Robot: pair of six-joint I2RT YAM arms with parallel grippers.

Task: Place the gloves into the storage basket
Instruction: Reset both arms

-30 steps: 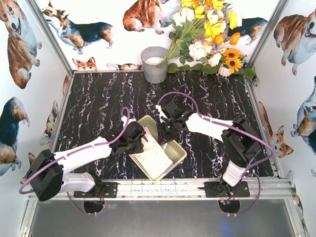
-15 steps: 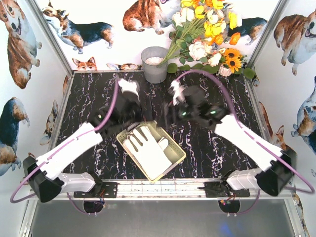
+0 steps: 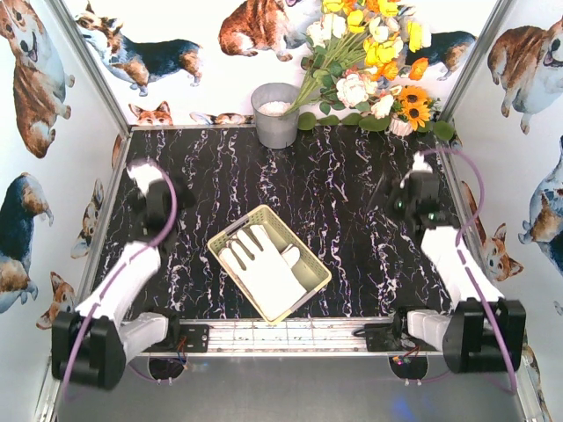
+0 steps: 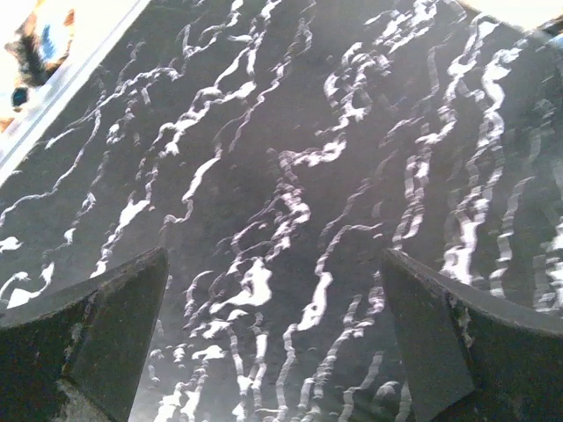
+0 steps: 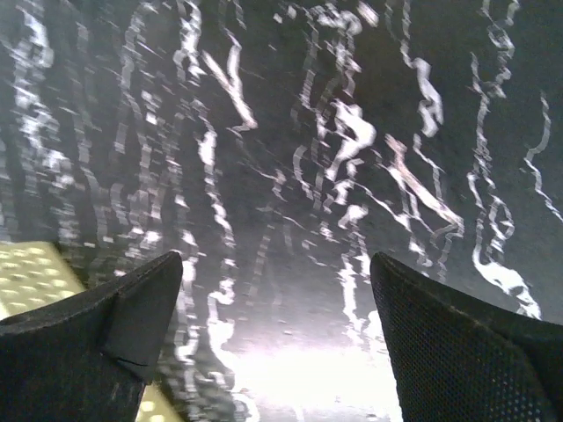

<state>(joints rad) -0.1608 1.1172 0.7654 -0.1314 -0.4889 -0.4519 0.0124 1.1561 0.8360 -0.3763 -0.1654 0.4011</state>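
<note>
The gloves [image 3: 264,268] lay inside the basket [image 3: 310,266] in the middle of the table [image 3: 369,176], with none visible outside it. The left gripper [image 4: 274,259] and right gripper [image 5: 274,259] stood apart, empty, well to either side. The task looked done, so any parking move should run high, clear of the rim.

Black marble-look tabletop [image 3: 352,176] with white veins, brightly lit. White wall panels printed with corgi dogs [image 3: 35,176] on three sides. Grey metal bucket [image 3: 275,114] at back edge, centre. Yellow, white and orange flower bouquet [image 3: 369,53] just right of it. Aluminium rail [image 3: 290,334] along near edge.
</note>
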